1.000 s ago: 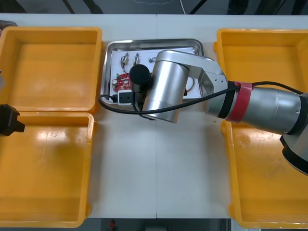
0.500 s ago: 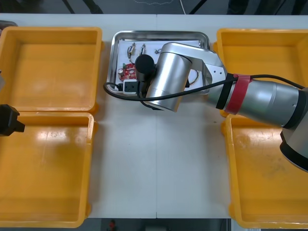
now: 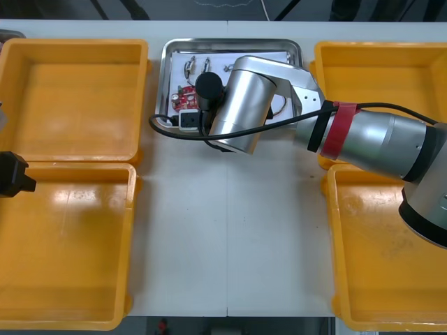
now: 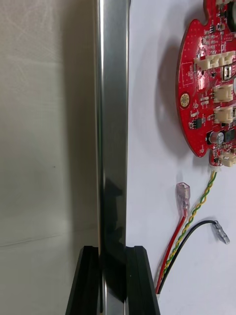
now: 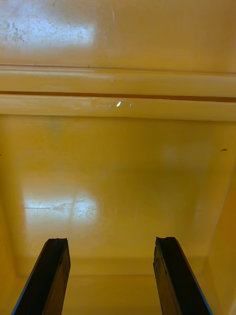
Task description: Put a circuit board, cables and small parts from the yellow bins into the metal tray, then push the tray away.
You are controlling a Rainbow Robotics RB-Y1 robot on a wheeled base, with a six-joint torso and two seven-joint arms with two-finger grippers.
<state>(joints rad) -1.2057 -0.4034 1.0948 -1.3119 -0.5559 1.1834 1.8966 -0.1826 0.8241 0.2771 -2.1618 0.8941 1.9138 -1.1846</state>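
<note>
Across the front view spreads the light, flat counter point(image 3: 230, 230). Four big yellow bins of plastic sit at its sides: upper left point(image 3: 73, 98), lower left point(image 3: 66, 244), upper right point(image 3: 380, 70) and lower right point(image 3: 377, 265) of the frame. From the right edge the silver right arm point(image 3: 241, 115), banded in red, reaches to upper centre. It partly covers the shiny rectangular metal tray point(image 3: 230, 43), which stands at the counter's far edge between the two upper bins and is white inside.

A round red circuit board point(image 3: 186, 101) lies in the tray's left half, close to the arm's wrist. A twisted green and yellow cable point(image 4: 192, 216) runs from the board's edge, and a thin black cable point(image 4: 196, 225) lies just beside it on the white lining. Small metal parts point(image 3: 190, 68) lie in the tray's upper left corner.

The right tool point(image 4: 113, 248) is narrow, its black fingers clamped on the tray's rim, one outside over the counter, one inside. The left tool point(image 5: 110, 241) hangs over the floor of a left bin, fingers wide, nothing between them.
</note>
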